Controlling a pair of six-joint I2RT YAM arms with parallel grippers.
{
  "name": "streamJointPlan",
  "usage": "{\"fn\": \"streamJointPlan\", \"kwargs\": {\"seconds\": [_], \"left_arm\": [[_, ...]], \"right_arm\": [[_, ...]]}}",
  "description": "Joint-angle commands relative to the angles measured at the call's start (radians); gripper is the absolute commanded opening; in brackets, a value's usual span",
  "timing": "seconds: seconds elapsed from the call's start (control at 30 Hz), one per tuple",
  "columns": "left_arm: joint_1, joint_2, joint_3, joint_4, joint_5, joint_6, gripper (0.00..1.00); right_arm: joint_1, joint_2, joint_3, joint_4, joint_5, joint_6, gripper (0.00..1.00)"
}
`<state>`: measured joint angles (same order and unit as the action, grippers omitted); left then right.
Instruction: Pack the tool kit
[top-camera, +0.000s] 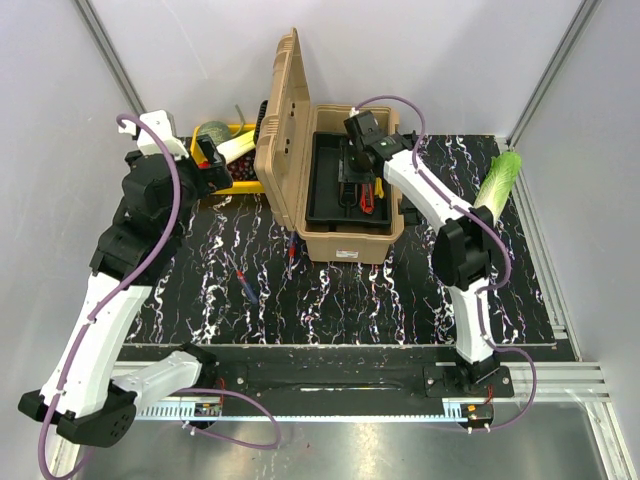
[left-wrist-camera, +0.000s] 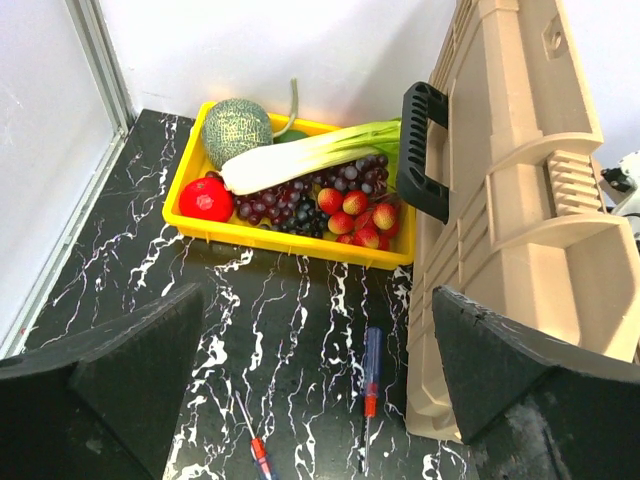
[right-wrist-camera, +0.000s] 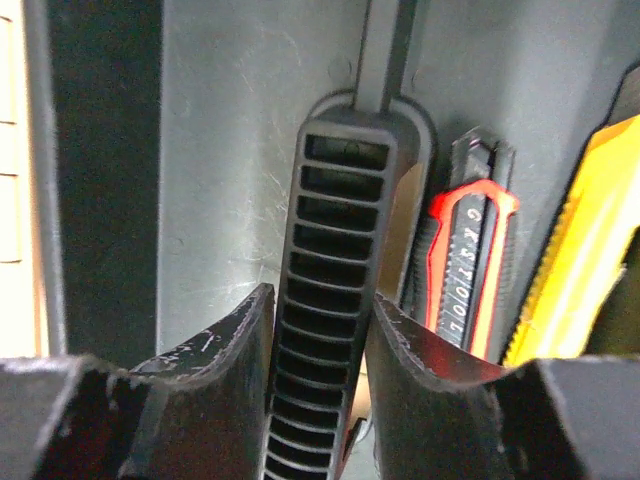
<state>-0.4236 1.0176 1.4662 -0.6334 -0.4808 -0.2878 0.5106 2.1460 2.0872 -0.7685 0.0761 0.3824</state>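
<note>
- The tan toolbox (top-camera: 352, 240) sits at the back middle of the black surface (top-camera: 400, 300). It is open.
- Its lid (top-camera: 283, 110) stands straight up on the left side. The black handle (left-wrist-camera: 421, 150) is on the lid.
- A black tray (top-camera: 330, 200) lies inside the toolbox.
- The right gripper (right-wrist-camera: 320, 297) reaches down into the tray. Its two fingers (right-wrist-camera: 215, 360) press on both sides of a black ribbed tool (right-wrist-camera: 335, 200), pinching it.
- A red and black knife (right-wrist-camera: 465, 260) lies just beside that tool in the tray. A yellow tool (right-wrist-camera: 590, 260) lies on the far side of the knife.
- The left gripper (left-wrist-camera: 320, 400) hangs over the surface to the left of the toolbox. Its fingers (left-wrist-camera: 140, 380) are spread wide, with nothing in between.
- One screwdriver (top-camera: 291, 252) lies on the surface, just beside the front left corner of the toolbox.
- Another screwdriver (top-camera: 243, 280) lies a bit more to the left, apart from the box.
- A yellow crate (left-wrist-camera: 290, 240) of fruit and vegetables sits behind the left gripper, next to the lid.
- A leafy green vegetable (top-camera: 498, 180) lies on the right side of the surface.
</note>
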Motion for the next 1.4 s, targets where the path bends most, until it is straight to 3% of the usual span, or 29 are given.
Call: {"fn": "streamJointPlan", "kwargs": {"seconds": [0.0, 0.07, 0.23, 0.57, 0.97, 1.37], "left_arm": [[0.009, -0.022, -0.006, 0.049, 0.005, -0.002, 0.99], [0.009, -0.020, -0.006, 0.049, 0.005, -0.002, 0.99], [0.011, -0.022, -0.006, 0.049, 0.004, -0.002, 0.99], [0.016, -0.027, -0.009, 0.049, 0.002, -0.002, 0.99], [0.017, -0.033, -0.018, 0.052, -0.002, -0.001, 0.99], [0.019, -0.036, -0.020, 0.052, -0.004, -0.001, 0.99]], "right_arm": [[0.023, 0.018, 0.033, -0.032, 0.037, 0.039, 0.42], [0.026, 0.020, 0.036, -0.029, 0.042, 0.041, 0.34], [0.039, 0.032, 0.082, -0.069, 0.100, 0.050, 0.00], [0.049, 0.187, 0.456, -0.396, 0.194, 0.105, 0.00], [0.051, 0.140, 0.347, -0.284, 0.093, 0.093, 0.00], [0.051, 0.060, 0.352, -0.247, 0.134, 0.099, 0.00]]}}
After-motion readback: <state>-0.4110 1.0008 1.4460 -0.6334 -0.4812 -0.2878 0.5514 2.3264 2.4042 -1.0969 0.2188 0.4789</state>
